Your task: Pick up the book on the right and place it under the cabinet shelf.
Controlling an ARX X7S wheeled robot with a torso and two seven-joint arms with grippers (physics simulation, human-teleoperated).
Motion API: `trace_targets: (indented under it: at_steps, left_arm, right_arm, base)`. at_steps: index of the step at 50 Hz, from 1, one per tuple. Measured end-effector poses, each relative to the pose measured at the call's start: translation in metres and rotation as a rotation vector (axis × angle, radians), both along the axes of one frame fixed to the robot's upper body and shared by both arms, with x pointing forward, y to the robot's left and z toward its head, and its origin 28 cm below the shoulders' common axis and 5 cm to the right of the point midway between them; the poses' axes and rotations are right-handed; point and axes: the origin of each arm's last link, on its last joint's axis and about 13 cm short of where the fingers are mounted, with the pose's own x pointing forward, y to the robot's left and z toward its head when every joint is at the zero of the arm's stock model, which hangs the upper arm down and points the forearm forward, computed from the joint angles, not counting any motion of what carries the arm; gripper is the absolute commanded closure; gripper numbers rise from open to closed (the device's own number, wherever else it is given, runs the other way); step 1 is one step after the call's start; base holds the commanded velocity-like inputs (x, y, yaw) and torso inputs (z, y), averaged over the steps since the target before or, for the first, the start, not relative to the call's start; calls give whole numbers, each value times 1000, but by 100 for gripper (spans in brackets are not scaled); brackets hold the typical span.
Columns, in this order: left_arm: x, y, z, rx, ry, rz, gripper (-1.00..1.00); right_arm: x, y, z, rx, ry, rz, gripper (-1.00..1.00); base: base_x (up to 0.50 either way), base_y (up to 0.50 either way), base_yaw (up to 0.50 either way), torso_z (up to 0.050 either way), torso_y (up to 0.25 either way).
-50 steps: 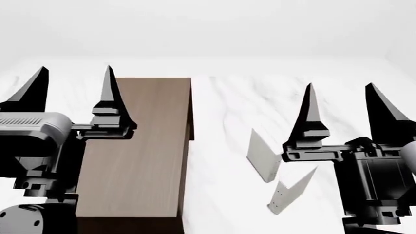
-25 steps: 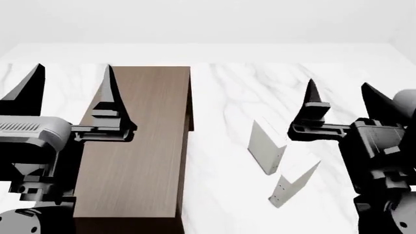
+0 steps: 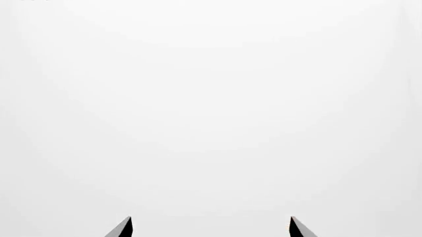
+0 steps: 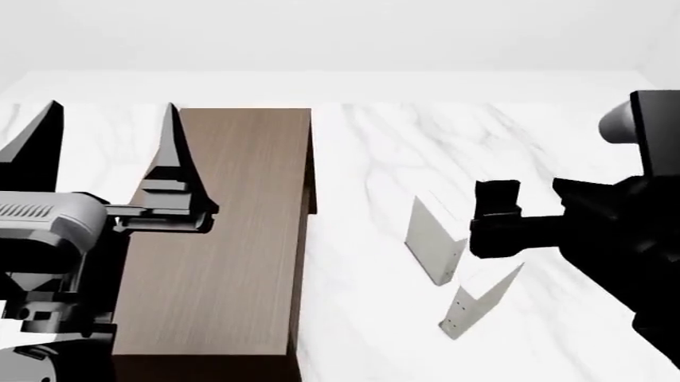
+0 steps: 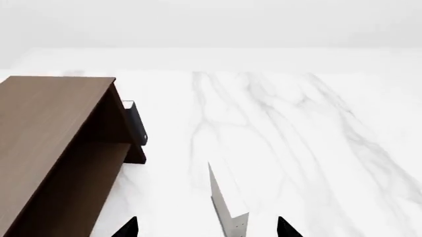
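Note:
The thin white book (image 4: 473, 306) with tiny dark marks on its spine stands on the marble table, right of the dark brown cabinet shelf (image 4: 228, 239). My right gripper (image 4: 537, 203) hangs above and just in front of the two books, tilted down, open and empty. In the right wrist view the gripper (image 5: 205, 227) is open. A white book (image 5: 223, 202) with small dark marks on its edge stands just beyond the fingertips; I cannot tell which of the two books it is. The cabinet shelf (image 5: 46, 128) lies to one side. My left gripper (image 4: 113, 107) is open over the cabinet's left side, and in its wrist view (image 3: 209, 227) it faces blank white.
A thicker greyish-white book (image 4: 431, 239) stands just behind and left of the thin one. The white marble table (image 4: 372, 159) runs back to a white wall. The cabinet stands on short legs (image 5: 135, 133) with a dark gap beneath its top.
My right gripper has pitched down towards the books, so its fingers look much shorter in the head view. The left gripper has drifted slightly left. The books and cabinet have not moved.

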Motion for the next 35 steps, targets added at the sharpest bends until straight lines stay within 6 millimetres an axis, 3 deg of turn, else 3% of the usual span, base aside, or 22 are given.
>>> trace_targets:
  at_steps: [18, 35]
  left_arm:
    - [-3, 5, 3, -23, -6, -2, -100]
    - [-9, 12, 8, -69, -18, -14, -100]
  right_arm:
    - [4, -2, 9, 130, 262, -103, -100]
    - [9, 0, 6, 273, 360, -230, -100]
  base:
    - [0, 0, 0, 0, 0]
    - [0, 0, 0, 0, 0]
